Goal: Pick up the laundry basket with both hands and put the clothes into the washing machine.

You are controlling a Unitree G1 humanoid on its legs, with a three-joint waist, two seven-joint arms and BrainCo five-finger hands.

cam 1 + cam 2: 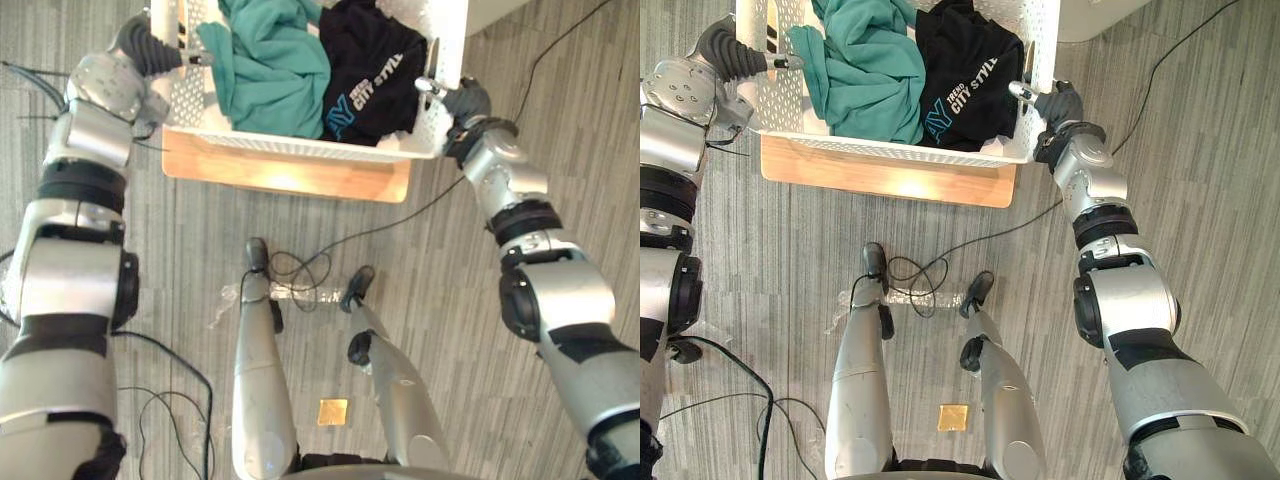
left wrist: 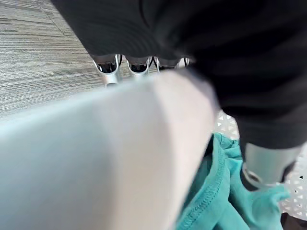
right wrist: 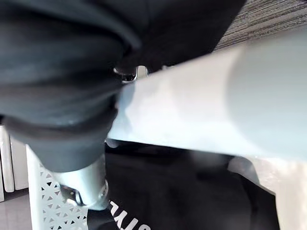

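The laundry basket point(image 1: 300, 146) of clothes point(image 1: 270, 80) is sitting on the wooden bench point(image 1: 290, 180), long axis running left-right; the left hand point(image 1: 152, 47) is clasping its left rim, the right hand point(image 1: 463, 100) its right.

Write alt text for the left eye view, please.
The left hand and right hand grip opposite rims of a white basket holding a teal garment and a black garment. A wooden board lies beneath it.

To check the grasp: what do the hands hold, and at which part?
The laundry basket, by its rim: left hand on the left side, right hand on the right side.
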